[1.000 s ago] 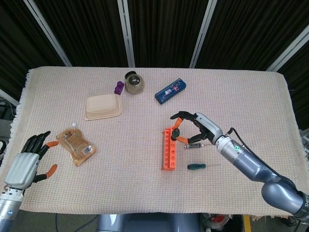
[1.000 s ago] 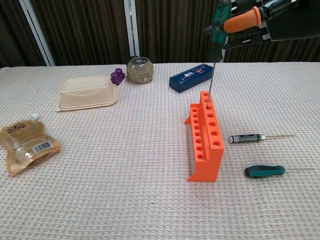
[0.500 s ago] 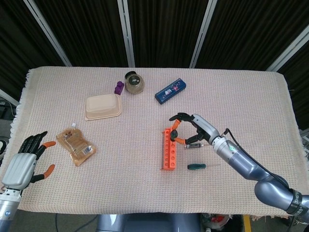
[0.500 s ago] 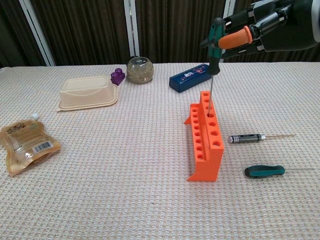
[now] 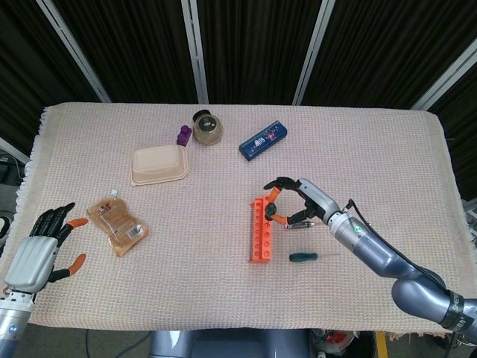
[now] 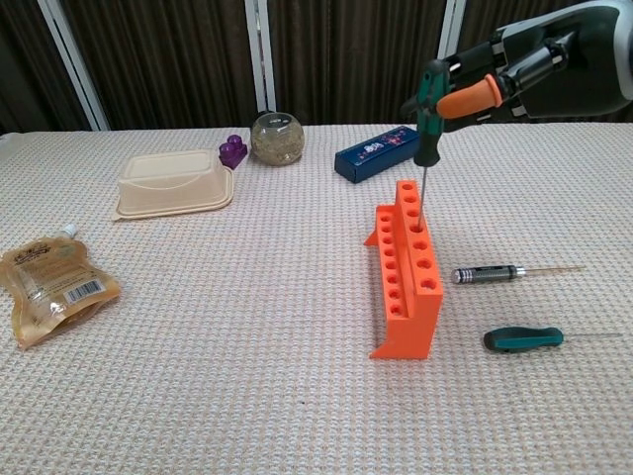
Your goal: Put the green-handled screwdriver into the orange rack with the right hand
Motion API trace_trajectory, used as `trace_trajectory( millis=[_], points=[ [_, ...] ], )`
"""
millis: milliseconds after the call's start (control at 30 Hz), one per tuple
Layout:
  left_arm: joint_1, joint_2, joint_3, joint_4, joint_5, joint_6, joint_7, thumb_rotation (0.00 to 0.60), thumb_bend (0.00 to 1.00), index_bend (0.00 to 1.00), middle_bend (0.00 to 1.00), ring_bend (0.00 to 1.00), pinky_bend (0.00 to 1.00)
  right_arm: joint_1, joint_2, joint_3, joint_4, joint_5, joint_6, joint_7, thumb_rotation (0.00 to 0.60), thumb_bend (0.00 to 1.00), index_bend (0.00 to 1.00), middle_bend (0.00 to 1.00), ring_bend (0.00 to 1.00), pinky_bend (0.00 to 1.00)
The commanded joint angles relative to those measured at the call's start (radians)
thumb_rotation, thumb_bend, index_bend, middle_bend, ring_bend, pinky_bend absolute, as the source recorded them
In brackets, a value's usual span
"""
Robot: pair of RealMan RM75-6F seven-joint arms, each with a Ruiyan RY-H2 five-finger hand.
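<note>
The orange rack [image 6: 407, 267] [image 5: 259, 231] stands upright near the table's middle, with a row of holes along its top. A green-handled screwdriver [image 6: 427, 114] stands upright over the rack's far end, its thin shaft reaching down into one of the far holes. My right hand [image 6: 519, 74] [image 5: 298, 200] holds its handle between the orange-tipped thumb and the fingers. My left hand [image 5: 37, 253] hovers open at the table's near left corner, holding nothing.
A second green-handled screwdriver [image 6: 524, 338] [image 5: 304, 256] and a dark-handled driver [image 6: 490, 273] lie right of the rack. Further back are a blue box [image 6: 376, 152], a glass ball [image 6: 276, 138], a purple piece [image 6: 232, 150] and a beige lidded container [image 6: 173, 182]. A snack pouch [image 6: 54, 282] lies at the left.
My right hand has come down with the screwdriver, and its shaft has sunk deeper into the rack's far hole. The left hand has barely moved.
</note>
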Motion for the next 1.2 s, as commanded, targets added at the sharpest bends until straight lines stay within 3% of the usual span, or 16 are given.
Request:
trace_trajectory(
  millis=[33,600,1200],
  points=[
    [0.001,0.000,0.000,-0.001,-0.001,0.001,0.000,0.600,0.32,0.22,0.00,0.00,0.00,0.009,-0.010,-0.016,0.009,-0.010,0.002,0.000,0.600,0.30,0.63,0.22,0.00,0.00],
    [-0.004,-0.005,0.002,0.006,-0.008,-0.011,0.000,0.600,0.32,0.22,0.00,0.00,0.00,0.054,-0.090,-0.151,0.071,-0.049,0.135,-0.053,0.600,0.30,0.63,0.22,0.00,0.00],
    [-0.008,-0.010,0.003,0.016,-0.014,-0.019,-0.009,0.600,0.32,0.22,0.00,0.00,0.00,0.088,-0.120,-0.234,0.097,-0.045,0.207,-0.072,0.600,0.30,0.60,0.21,0.00,0.00]
  ],
)
